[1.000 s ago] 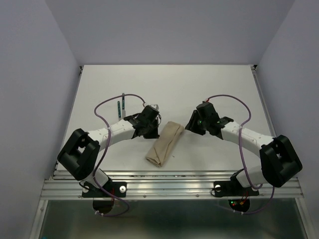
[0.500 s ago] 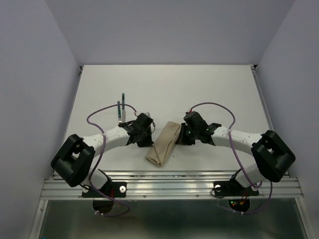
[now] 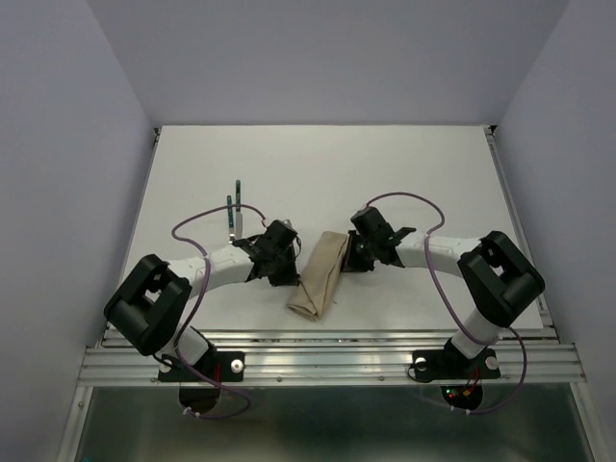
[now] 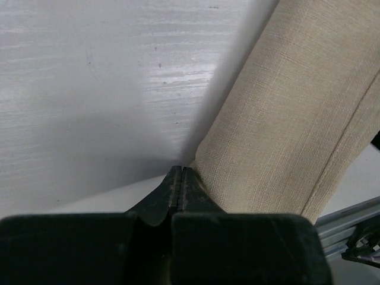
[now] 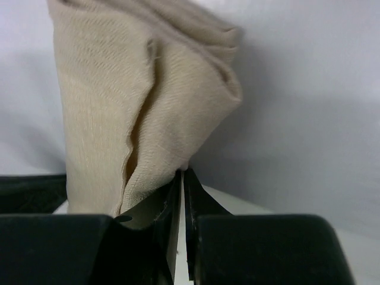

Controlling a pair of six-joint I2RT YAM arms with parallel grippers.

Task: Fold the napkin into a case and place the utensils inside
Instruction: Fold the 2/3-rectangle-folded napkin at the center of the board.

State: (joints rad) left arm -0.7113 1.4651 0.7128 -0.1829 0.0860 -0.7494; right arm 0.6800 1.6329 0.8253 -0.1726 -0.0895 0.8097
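— Beige cloth at both sets of tips. Left gripper (image 4: pixel 181 172): jaws pressed flat together, nothing between them, tips touching the case (image 4: pixel 285 119) on its long left edge
— Right gripper (image 5: pixel 183 173)?
— Jaws drawn to a thin slit, cloth edge running into it; reads as a pinch on one layer at the case's far end
— Axis?
— Case flat on the table (image 3: pixel 433 173), long axis far-right to near-left, between the arms
— Utensils (image 3: pixel 233 205)?
— Far-left of the left gripper, well apart from the case, handles running roughly near-to-far. Left arm nearer. Judgement: right opens the mouth, left fetches, entry along the axis from the far end
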